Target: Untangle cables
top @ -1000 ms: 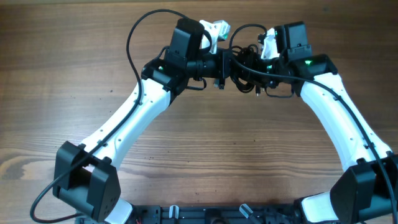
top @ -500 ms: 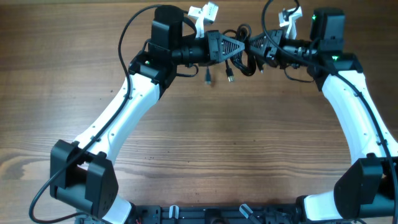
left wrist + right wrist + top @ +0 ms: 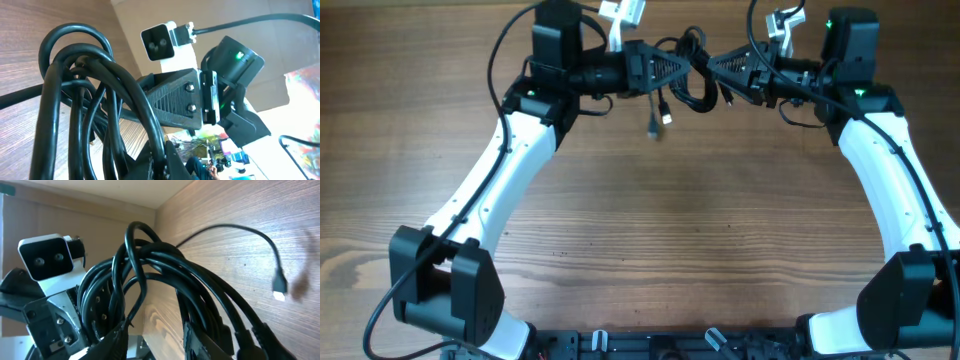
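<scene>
Hanging at twelve o'clock over the table, the cables are being pinched by the left gripper and the right gripper, a plug dangling

The cables are black all over and look a little glossy in the wrist views. The small plug that hangs from them is black with a pale silver tip. The table is brown wood, with fine darker grain lines running from its left edge to its right edge. The left claw and the right claw are matt black. The left arm and the right arm are white with black joints, and the right one shows a small green light.
</scene>
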Available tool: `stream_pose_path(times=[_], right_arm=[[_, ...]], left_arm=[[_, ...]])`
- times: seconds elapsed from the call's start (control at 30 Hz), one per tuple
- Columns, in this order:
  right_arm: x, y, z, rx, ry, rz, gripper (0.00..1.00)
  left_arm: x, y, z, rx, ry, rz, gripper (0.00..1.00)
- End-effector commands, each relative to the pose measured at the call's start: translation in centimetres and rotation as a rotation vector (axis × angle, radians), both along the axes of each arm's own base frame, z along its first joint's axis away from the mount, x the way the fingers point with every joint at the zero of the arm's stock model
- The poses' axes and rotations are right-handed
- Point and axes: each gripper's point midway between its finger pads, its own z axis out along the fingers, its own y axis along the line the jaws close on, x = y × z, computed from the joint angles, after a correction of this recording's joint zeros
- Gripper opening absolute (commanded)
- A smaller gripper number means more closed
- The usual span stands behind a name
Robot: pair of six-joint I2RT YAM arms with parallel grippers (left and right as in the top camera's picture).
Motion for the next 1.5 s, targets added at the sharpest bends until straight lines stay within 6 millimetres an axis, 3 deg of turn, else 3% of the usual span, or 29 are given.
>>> stream_pose_path(times=[0.0,0.2,0.4,0.6,0.77,0.9,1.0,1.13,1.2,1.27,1.47], right_arm=[[-0.4,0.6,0.4,0.039,0.012,0.039,0.38],[-0.5,1.1,1.2,0.066,-0.004,0.059,0.38],[-0.6,3.4,0.7,0.034,0.004,0.057,0.39],[0.5,4.4,0.4,0.001,0.016,-0.024,0.39],[1.7,4.2,0.5,-0.021,-0.009,-0.095,0.38],[1.7,4.1,0.3,-0.037,-0.026,-0.088,0.07],[1.4,3.6,0.0,-0.055,-0.044,-0.064,0.04],[0.8,1.4,-1.0,-0.098,-0.042,-0.050,0.04],[0.1,-0.8,-1.0,-0.140,-0.047,-0.068,0.04],[-0.4,-2.0,-0.5,-0.161,-0.062,-0.084,0.04],[-2.2,-5.7,1.7,-0.189,-0.082,-0.159,0.04]], left_arm=[[-1.4,-0.1,1.8,-0.023,-0.085,-0.070,0.04],[-1.4,-0.2,1.7,-0.023,-0.084,-0.070,0.04],[-1.5,-0.3,1.8,-0.024,-0.080,-0.074,0.04],[-3.3,-2.5,1.9,-0.035,-0.053,-0.133,0.04],[-5.0,-3.9,3.6,-0.090,-0.062,-0.211,0.04],[-5.2,-4.1,3.8,-0.096,-0.070,-0.221,0.04],[-5.0,-3.8,3.7,-0.089,-0.093,-0.215,0.04],[-2.4,-1.8,-0.6,0.057,-0.047,-0.066,0.04],[-0.4,1.0,-5.5,0.260,0.025,0.100,0.04],[0.3,2.8,-8.1,0.392,0.053,0.183,0.04],[-0.2,5.7,-11.8,0.632,0.013,0.208,0.04]])
